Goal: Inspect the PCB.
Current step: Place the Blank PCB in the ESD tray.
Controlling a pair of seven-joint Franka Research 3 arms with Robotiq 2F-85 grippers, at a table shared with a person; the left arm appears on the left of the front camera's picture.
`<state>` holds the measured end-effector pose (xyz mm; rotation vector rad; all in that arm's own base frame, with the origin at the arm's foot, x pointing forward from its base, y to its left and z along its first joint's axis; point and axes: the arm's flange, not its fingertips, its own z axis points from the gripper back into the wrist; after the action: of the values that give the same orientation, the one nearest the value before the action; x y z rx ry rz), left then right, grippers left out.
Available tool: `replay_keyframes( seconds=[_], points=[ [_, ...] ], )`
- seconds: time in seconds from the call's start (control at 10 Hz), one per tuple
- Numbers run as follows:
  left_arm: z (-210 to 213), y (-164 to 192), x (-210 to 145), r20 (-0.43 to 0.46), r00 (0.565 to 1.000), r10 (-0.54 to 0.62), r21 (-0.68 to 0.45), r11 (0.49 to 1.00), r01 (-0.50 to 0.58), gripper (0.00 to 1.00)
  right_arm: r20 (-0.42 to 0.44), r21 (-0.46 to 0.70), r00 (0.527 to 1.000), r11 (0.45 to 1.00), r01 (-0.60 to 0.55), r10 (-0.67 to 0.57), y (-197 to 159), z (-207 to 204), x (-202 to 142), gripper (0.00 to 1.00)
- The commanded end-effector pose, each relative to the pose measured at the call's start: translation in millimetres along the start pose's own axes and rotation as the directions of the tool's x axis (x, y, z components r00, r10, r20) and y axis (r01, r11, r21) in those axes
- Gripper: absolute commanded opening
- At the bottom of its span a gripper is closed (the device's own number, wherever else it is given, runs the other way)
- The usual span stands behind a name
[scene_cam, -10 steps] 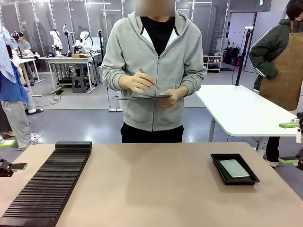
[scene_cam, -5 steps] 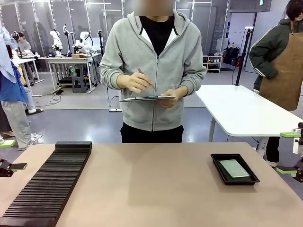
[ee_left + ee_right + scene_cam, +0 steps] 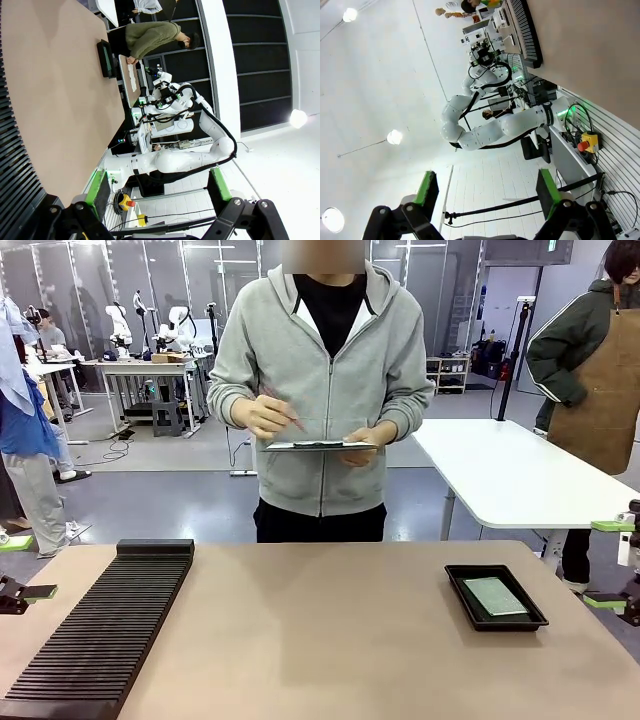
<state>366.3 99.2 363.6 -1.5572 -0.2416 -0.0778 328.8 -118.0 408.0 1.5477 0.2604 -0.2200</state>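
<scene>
The PCB (image 3: 495,596), a pale grey-green board, lies flat in a shallow black tray (image 3: 456,580) on the right side of the tan table. In the left wrist view that tray (image 3: 104,59) sits far off near the table's far edge. My right gripper (image 3: 608,563) hangs open off the table's right edge, right of the tray, and in its own view the right gripper (image 3: 486,187) has nothing between its green pads. At the table's left edge, my left gripper (image 3: 27,566) is open, and its wrist view shows the left gripper (image 3: 159,186) open too.
A long black slotted rack (image 3: 100,640) runs along the table's left side. Across the table a person in a grey hoodie holds a dark tablet (image 3: 320,445) and a pen. A white table (image 3: 510,475) and a person in an apron stand at the back right.
My right gripper has sunk a little beside the table's right edge. The person's pen hand has pulled back from the tablet. The PCB, tray and left gripper have not moved.
</scene>
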Motion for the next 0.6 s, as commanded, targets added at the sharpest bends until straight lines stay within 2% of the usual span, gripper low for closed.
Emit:
replay_keyframes(
  seconds=[0.0, 0.5],
  points=[
    [0.6, -0.2, -0.4, 0.0, 1.0, 0.0, 0.001, 1.0, 0.0, 1.0, 0.002, -0.003, 1.0, 1.0, 0.001, -0.001, 2.4, 0.3, -1.2, 1.0],
    [0.6, -0.2, -0.4, 0.0, 1.0, 0.0, 0.001, 1.0, 0.0, 1.0, 0.002, -0.003, 1.0, 1.0, 0.001, -0.001, 2.4, 0.3, -1.2, 1.0]
  ],
)
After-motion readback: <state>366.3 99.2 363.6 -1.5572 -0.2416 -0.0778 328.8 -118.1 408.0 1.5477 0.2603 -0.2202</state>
